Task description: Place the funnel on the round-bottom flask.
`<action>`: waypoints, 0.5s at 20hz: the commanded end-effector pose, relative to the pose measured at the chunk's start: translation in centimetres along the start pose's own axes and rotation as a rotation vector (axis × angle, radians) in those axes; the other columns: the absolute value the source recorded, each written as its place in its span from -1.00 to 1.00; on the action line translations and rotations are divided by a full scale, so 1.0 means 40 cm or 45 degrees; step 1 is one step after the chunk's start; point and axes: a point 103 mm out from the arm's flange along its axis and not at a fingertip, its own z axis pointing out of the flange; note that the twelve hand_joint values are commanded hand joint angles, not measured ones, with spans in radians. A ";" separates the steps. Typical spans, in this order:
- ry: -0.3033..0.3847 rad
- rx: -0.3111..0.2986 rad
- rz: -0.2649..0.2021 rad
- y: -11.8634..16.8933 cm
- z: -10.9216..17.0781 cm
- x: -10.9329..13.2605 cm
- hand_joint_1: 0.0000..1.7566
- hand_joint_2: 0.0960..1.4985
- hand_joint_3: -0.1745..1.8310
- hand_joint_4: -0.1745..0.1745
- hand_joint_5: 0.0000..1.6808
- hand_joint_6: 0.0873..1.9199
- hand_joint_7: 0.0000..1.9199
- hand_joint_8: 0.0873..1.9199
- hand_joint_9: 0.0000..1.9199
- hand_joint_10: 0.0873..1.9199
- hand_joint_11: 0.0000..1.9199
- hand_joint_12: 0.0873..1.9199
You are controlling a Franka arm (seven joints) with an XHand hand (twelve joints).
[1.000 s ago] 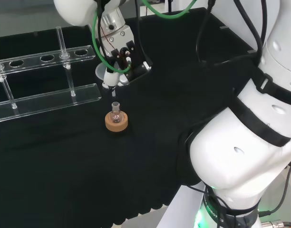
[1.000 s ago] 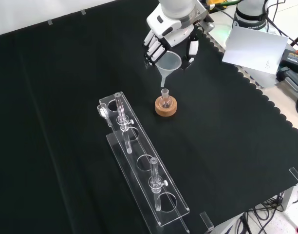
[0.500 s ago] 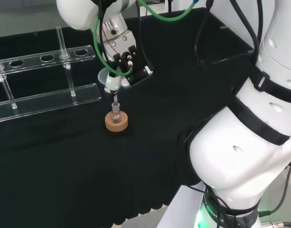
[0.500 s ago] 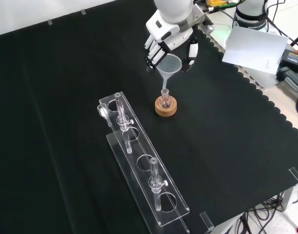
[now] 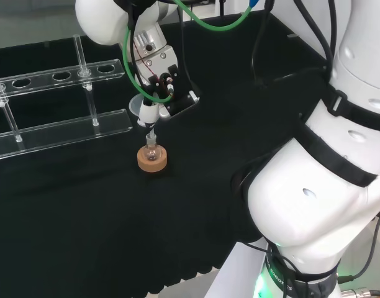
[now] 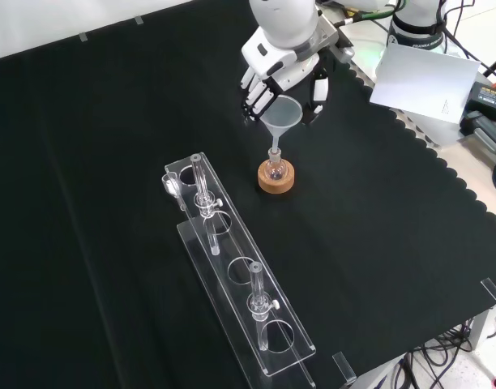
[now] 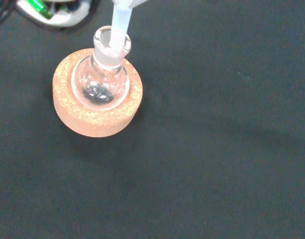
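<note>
Above the cork ring, the fingers point(image 6: 260, 87) curl round the cone of the translucent funnel point(image 6: 281, 113), with the thumb on the cone's opposite side in the front view. The hand point(image 6: 282, 69) points down from the white arm link point(image 6: 284, 20) and carries the funnel upright. In the wrist view, the funnel stem point(image 7: 120, 25) enters the mouth of the round-bottom flask point(image 7: 101, 82). The flask sits in the cork ring point(image 6: 276, 177) on the black-clothed counter point(image 6: 110, 121). In the front view, a clear tube rack point(image 6: 236, 284) stands near the ring, at lower left.
</note>
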 end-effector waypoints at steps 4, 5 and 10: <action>-0.002 0.010 -0.002 0.011 0.014 0.003 0.02 -0.12 -0.21 -0.08 -0.25 -0.83 -0.44 -0.42 -0.15 -0.59 -0.36 0.27; -0.002 0.010 -0.002 0.012 0.015 0.003 0.02 -0.12 -0.21 -0.08 -0.25 -0.83 -0.44 -0.42 -0.15 -0.59 -0.36 0.27; 0.000 0.015 -0.003 0.016 0.020 0.004 0.02 -0.12 -0.21 -0.08 -0.25 -0.82 -0.44 -0.42 -0.15 -0.59 -0.35 0.27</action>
